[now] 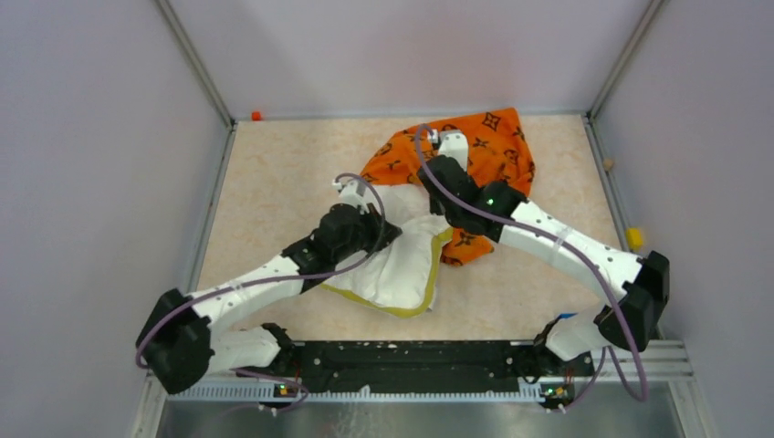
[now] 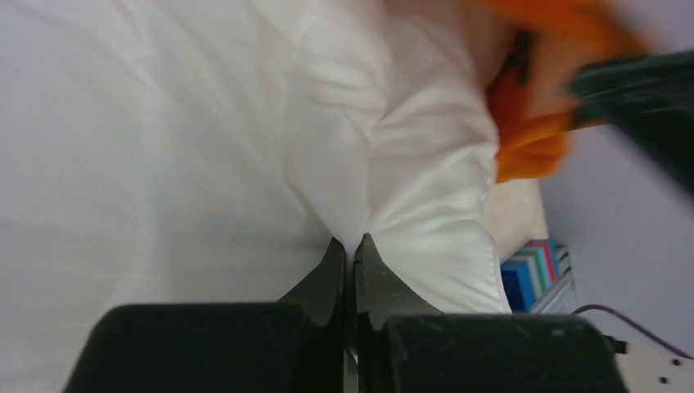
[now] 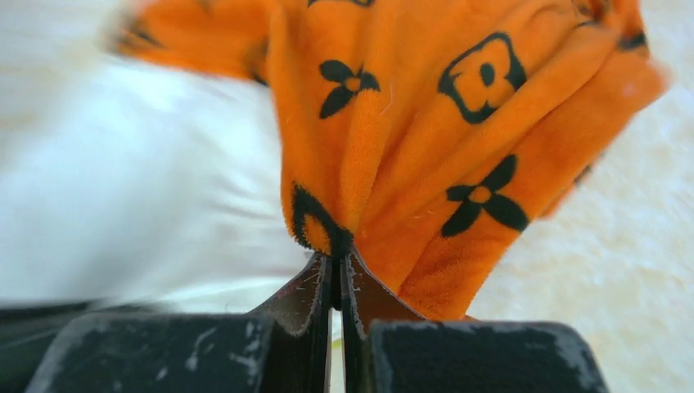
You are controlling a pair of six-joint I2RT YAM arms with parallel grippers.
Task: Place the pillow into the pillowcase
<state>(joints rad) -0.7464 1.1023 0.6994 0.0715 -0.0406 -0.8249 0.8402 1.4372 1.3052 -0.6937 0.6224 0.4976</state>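
The white pillow (image 1: 402, 260) with its yellow trim lies mid-table, its far end against the orange pillowcase (image 1: 497, 151). That sack is bunched up at the back, printed with black motifs. My left gripper (image 1: 354, 190) sits at the pillow's far left part. In the left wrist view it (image 2: 353, 244) is shut on a pinched fold of the pillow (image 2: 245, 147). My right gripper (image 1: 445, 139) is over the sack's near left edge. In the right wrist view it (image 3: 337, 258) is shut on a gathered edge of the pillowcase (image 3: 458, 123), with white pillow (image 3: 147, 196) to its left.
Grey walls enclose the table on three sides. A small orange piece (image 1: 256, 116) lies in the back left corner. A yellow piece (image 1: 633, 239) and a tan one (image 1: 607, 164) sit along the right rail. A striped coloured block (image 2: 530, 274) is near the right arm's base.
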